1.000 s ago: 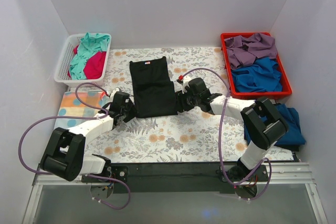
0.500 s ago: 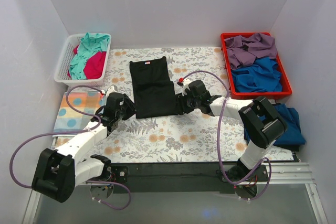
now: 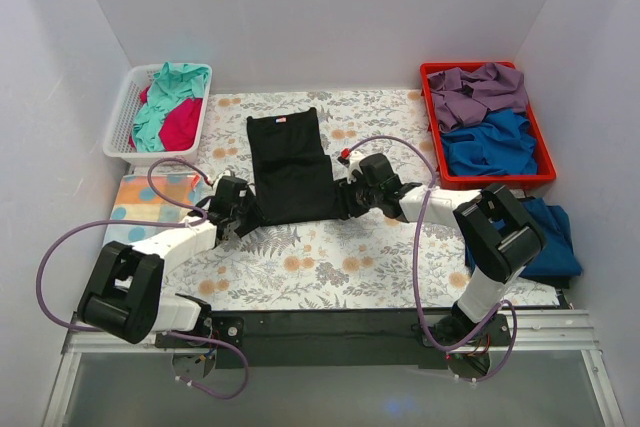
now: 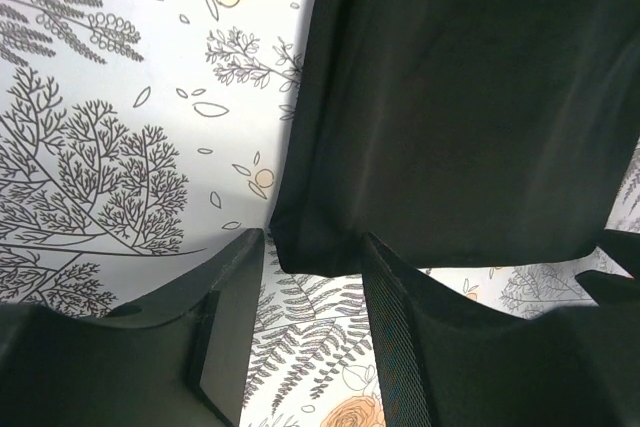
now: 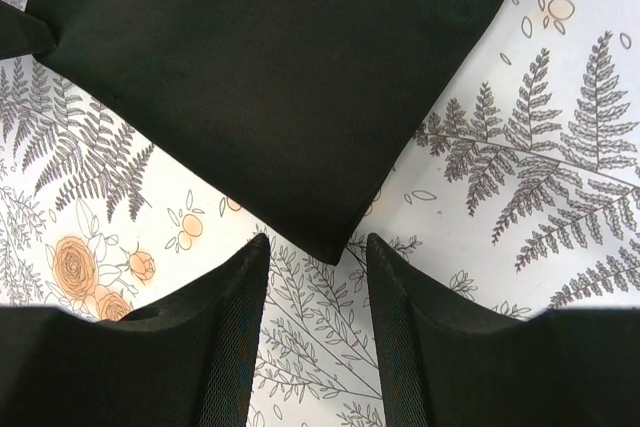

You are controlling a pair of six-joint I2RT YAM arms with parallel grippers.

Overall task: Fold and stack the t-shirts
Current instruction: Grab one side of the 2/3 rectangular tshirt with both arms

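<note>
1. Nearest me on the right, a dark blue t-shirt (image 3: 555, 237) lies crumpled at the worktop (image 3: 330, 292) edge, and on the left a pale dotted cloth (image 3: 150, 197) lies flat beside the left arm
2. My left end effector (image 4: 315, 277) sits low over the floral sheet (image 3: 330, 257) at the near left corner of the black t-shirt (image 3: 290, 172). Its fingers stand apart and hold nothing, and in the left wrist view the corner lies just ahead of the gap, with bare sheet showing between the fingers
3. My right end effector (image 5: 317, 247) is at the near right corner of that shirt. Its fingers are parted and empty, and the corner points into the gap without being pinched
4. The black t-shirt lies flat as a narrow panel mid-worktop, between both end effectors, its small neck label (image 3: 281, 120) at the far edge
5. Far left, a white basket (image 3: 118, 132) holds a teal t-shirt (image 3: 175, 82) and a magenta t-shirt (image 3: 182, 122)
6. Far right, a red bin (image 3: 432, 127) holds purple cloth (image 3: 480, 87) and blue cloth (image 3: 490, 142)
</note>
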